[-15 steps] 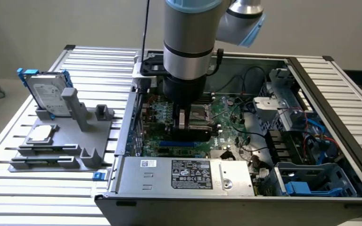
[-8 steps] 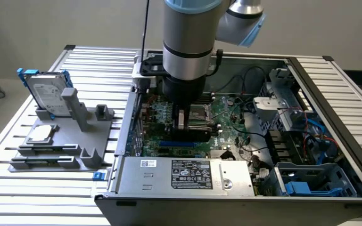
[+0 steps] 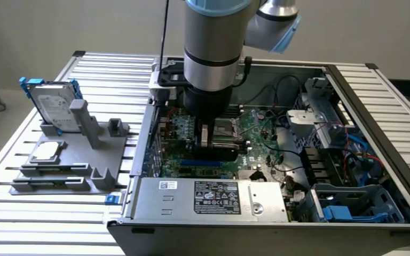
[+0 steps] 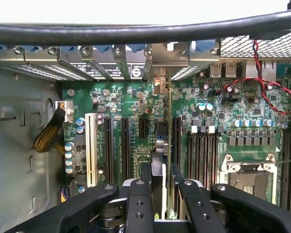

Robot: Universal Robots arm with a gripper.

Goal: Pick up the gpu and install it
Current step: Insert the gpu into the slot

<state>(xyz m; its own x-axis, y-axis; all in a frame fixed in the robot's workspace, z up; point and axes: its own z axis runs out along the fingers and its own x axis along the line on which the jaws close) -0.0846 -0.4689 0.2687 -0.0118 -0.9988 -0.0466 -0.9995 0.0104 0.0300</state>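
Case: open dark sheet-metal box lying on a ribbed aluminium table. Green motherboard inside, studded with long black slots and small blue-topped capacitors. A boxy silver power supply with a printed label sits at the case's near edge.

Arm: glossy grey cylinder with pale-blue joint caps, vertical, wrist pointing straight down into the case. Tool: matte black fingers pressed against both faces of the gpu, pinching it. In the exterior view the gpu shows as a black rounded bar under the tool, over the middle of the board.

From the wrist the card is seen edge-on, thin, upright among the slots. Its lower edge is hidden; possibly in a slot, cannot tell. A thick black cable is cut off at both ends.

At the exterior view's left, a grey fixture carries an upright silver hard drive in a blue frame and a small square chip lying flat.
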